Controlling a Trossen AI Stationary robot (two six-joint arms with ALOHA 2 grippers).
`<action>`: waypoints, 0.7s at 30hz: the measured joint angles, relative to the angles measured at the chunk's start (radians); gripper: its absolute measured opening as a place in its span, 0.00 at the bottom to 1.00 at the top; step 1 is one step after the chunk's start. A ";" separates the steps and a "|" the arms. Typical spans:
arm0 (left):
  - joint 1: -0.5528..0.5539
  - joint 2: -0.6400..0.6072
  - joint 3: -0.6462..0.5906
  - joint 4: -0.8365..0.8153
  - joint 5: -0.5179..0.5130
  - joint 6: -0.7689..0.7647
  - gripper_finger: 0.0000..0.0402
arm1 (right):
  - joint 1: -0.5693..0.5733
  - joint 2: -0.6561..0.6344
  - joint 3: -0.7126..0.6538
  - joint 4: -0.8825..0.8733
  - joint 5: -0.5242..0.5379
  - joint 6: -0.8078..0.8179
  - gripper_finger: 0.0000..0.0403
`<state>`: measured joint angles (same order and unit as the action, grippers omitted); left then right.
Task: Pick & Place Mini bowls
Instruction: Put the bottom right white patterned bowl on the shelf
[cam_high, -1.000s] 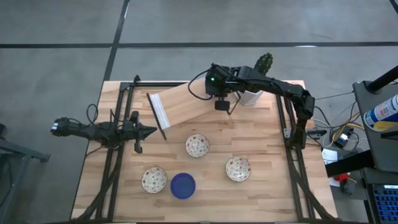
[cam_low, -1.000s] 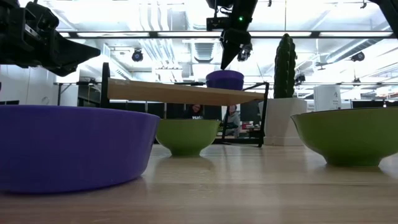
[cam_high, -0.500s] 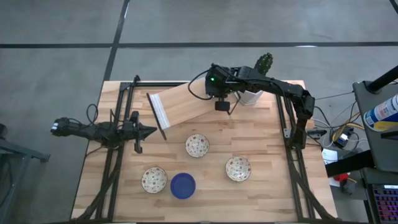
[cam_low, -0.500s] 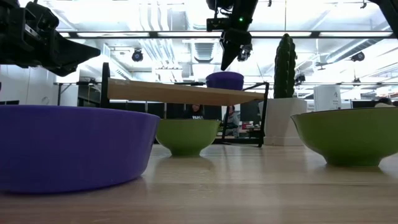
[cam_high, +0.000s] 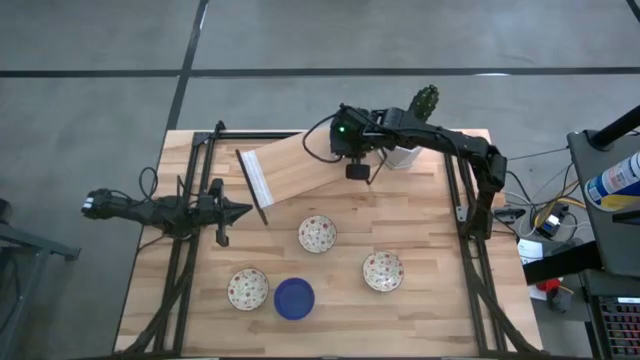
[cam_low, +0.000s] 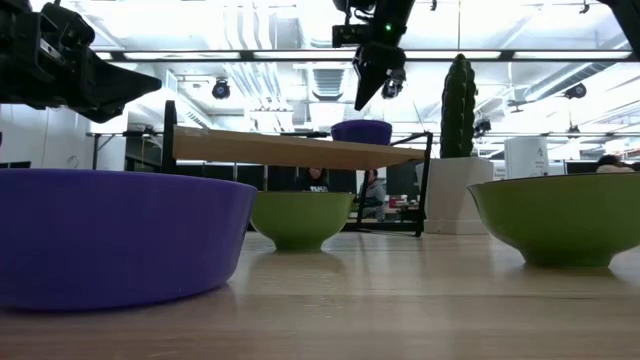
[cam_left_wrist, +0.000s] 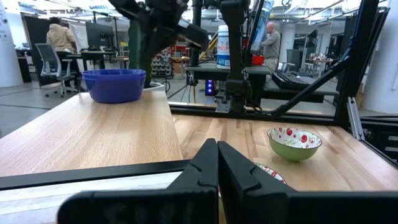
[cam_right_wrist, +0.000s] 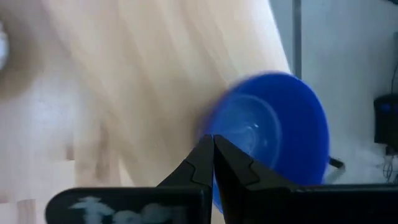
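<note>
We see a blue mini bowl resting on the raised wooden board, at its far end beside the cactus pot. The right gripper hangs just above that bowl, fingers pressed together and holding nothing. On the table sit three speckled mini bowls and a second blue mini bowl, close beside one speckled bowl. The left gripper waits at the table's left side near the board's low end, fingers closed and empty.
</note>
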<state>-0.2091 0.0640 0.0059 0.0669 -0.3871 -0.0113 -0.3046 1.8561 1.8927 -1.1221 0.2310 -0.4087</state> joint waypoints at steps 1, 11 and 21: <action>0.000 0.000 0.000 0.000 0.000 0.000 0.00 | 0.014 0.000 0.000 0.000 0.000 -0.002 0.02; 0.000 0.000 0.000 0.000 0.000 0.000 0.00 | 0.204 0.000 0.000 0.004 -0.086 0.005 0.02; 0.000 0.000 0.000 0.000 0.000 0.000 0.00 | 0.447 0.011 -0.076 0.148 -0.161 -0.025 0.04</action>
<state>-0.2091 0.0643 0.0059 0.0669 -0.3871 -0.0113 0.1425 1.8675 1.8166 -0.9745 0.0704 -0.4339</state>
